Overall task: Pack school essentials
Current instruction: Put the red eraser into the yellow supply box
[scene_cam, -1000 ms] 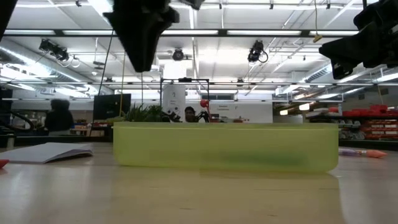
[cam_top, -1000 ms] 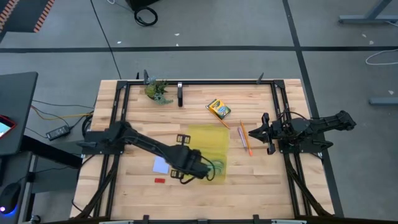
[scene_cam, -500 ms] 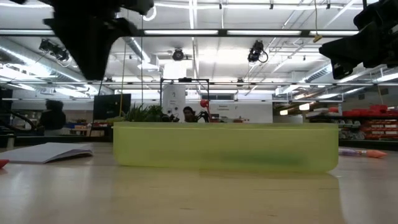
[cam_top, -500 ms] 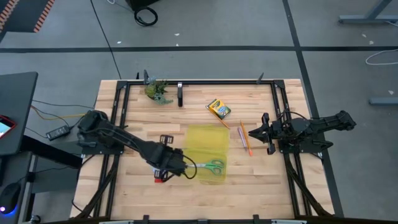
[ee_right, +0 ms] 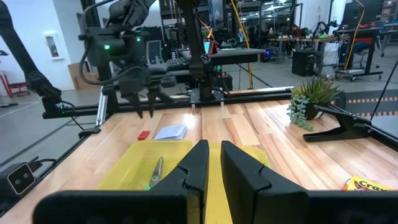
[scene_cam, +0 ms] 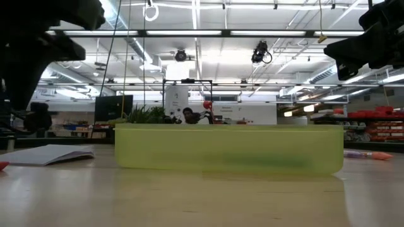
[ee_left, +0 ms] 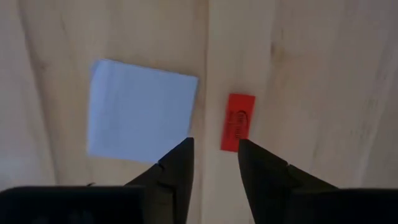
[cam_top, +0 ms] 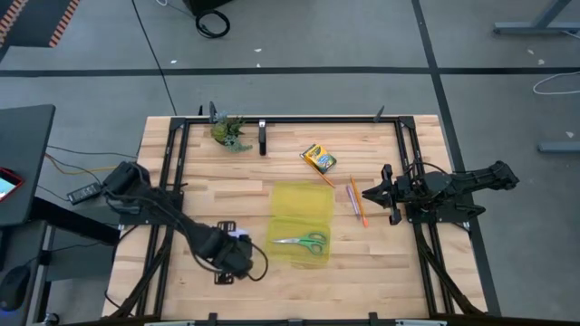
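The left hand (cam_top: 232,263) hangs over the red eraser (ee_left: 237,122) and pale blue note pad (ee_left: 140,111), fingers slightly parted, holding nothing. Only the green-handled scissors (cam_top: 304,241) lie in the yellow case (cam_top: 302,195); most packing remains, I'd judge. The crayon box (cam_top: 319,158), orange pencil (cam_top: 358,206) and purple pen (cam_top: 351,191) wait on the table (cam_top: 204,204). The right hand (cam_top: 370,193) idles nearby, nearly closed, empty. The eraser's print is unreadable.

You see the left gripper (ee_left: 213,155) over the eraser and note pad, its 2 fingers (ee_left: 177,163) apart. The red eraser (ee_left: 238,122) lies beside the blue note pad (ee_left: 140,110).
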You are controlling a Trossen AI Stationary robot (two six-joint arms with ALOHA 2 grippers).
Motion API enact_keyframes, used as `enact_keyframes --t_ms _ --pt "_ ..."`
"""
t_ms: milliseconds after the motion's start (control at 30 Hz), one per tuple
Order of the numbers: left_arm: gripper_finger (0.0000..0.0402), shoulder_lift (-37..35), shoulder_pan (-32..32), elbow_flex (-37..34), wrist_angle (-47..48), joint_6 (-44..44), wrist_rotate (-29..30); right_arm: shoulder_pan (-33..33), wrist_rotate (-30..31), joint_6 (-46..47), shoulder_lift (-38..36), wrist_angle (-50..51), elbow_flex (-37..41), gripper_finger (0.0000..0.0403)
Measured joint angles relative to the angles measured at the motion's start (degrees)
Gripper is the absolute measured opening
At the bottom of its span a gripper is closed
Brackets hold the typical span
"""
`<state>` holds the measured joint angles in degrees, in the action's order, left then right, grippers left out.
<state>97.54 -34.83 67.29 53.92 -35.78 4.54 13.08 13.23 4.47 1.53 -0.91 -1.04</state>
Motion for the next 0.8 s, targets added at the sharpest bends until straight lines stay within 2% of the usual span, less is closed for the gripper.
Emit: enact_keyframes --t_ms 467,800 --pt "0.0201 -0.02 -5.16 -8.68 -14.03 -7.76 0.30 -0.01 0.00 -0.01 0.00 -0.02 0.02 0.0051" --pt "0.0204 0.00 -5.12 -9.43 -16.94 -8.18 3.37 0.00 0.00 -0.01 0.01 -0.02 0.01 0.0051"
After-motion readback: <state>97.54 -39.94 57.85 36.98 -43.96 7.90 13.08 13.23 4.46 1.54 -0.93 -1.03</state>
